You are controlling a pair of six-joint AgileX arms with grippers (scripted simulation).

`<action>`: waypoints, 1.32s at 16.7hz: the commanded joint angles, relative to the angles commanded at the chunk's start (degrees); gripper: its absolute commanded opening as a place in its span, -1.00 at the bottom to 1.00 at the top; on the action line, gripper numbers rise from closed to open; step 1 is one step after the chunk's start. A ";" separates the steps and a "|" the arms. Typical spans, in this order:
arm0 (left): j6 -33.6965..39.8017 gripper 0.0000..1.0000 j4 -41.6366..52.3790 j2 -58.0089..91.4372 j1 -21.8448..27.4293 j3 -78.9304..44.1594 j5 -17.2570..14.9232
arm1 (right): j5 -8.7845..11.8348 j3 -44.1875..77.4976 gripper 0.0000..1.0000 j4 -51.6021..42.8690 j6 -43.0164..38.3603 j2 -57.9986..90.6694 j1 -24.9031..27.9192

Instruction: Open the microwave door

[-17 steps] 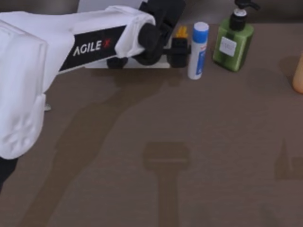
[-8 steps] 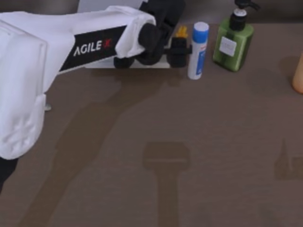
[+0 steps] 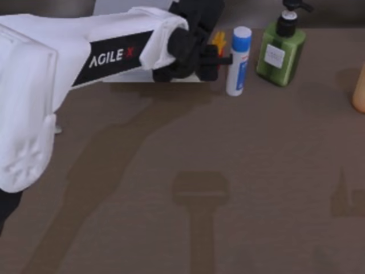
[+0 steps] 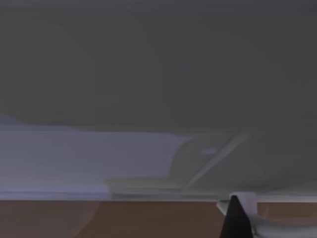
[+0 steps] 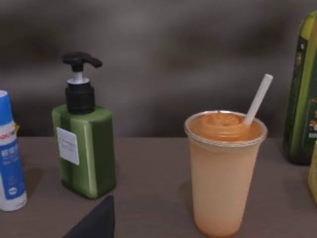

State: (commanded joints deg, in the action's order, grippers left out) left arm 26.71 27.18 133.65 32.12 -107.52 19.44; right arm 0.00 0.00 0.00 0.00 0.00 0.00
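My left arm (image 3: 85, 57) reaches across the far left of the counter (image 3: 228, 160), and its white casing covers most of the microwave (image 3: 122, 7), which sits at the counter's far edge; only a pale strip of its top shows above the arm and a thin pale strip of its base (image 3: 177, 79) below the wrist. The left tool (image 3: 212, 57) is black with a separate orange-yellow object at its tip, and it sits at the microwave's right end, just beside a white and blue spray can (image 3: 239, 60). Whether its fingers are wide, narrow or holding anything I cannot tell, since the wrist hides them from above. The left wrist view is mostly filled by a grey translucent surface close up, which looks like the microwave door (image 4: 148, 74), with one dark fingertip (image 4: 235, 220) showing at the picture's edge. To the right of the can stands a green pump bottle (image 3: 280, 48), and an orange drink cup (image 3: 359, 88) with a straw sits at the counter's right edge. The right arm does not appear from above; its wrist view shows one dark corner of the right tool (image 5: 96, 223), the pump bottle, the cup and a dark green bottle (image 5: 303, 89).
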 joint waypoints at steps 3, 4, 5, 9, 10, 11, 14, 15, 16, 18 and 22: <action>0.00 -1.00 0.00 0.00 0.00 0.00 0.00 | 0.00 0.00 1.00 0.00 0.00 0.00 0.00; 0.00 -1.00 0.00 0.00 0.00 0.00 0.00 | 0.00 0.00 1.00 0.00 0.00 0.00 0.00; 0.00 -1.00 0.00 0.00 0.00 0.00 0.00 | 0.00 0.00 1.00 0.00 0.00 0.00 0.00; 0.15 -1.00 0.36 -1.71 2.05 3.39 -0.61 | 0.00 0.00 1.00 0.00 0.00 0.00 0.00; 0.21 -1.00 -0.07 -2.15 2.01 4.21 -0.21 | 0.00 0.00 1.00 0.00 0.00 0.00 0.00; 0.41 -1.00 -0.74 -2.92 1.94 5.52 0.15 | 0.00 0.00 1.00 0.00 0.00 0.00 0.00; 1.44 -1.00 -3.08 -5.30 1.77 9.11 1.09 | 0.00 0.00 1.00 0.00 0.00 0.00 0.00; 1.52 -1.00 -3.29 -5.54 1.75 9.35 1.12 | 0.00 0.00 1.00 0.00 0.00 0.00 0.00; 1.52 -1.00 -3.29 -5.54 1.75 9.35 1.12 | 0.00 0.00 1.00 0.00 0.00 0.00 0.00; 1.52 -1.00 -3.29 -5.54 1.75 9.35 1.12 | 0.00 0.00 1.00 0.00 0.00 0.00 0.00; 1.52 -1.00 -3.29 -5.54 1.75 9.35 1.12 | 0.00 0.00 1.00 0.00 0.00 0.00 0.00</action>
State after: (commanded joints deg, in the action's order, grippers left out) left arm 28.24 23.89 128.12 33.86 -98.18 20.56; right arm 0.00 0.00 0.00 0.00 0.00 0.00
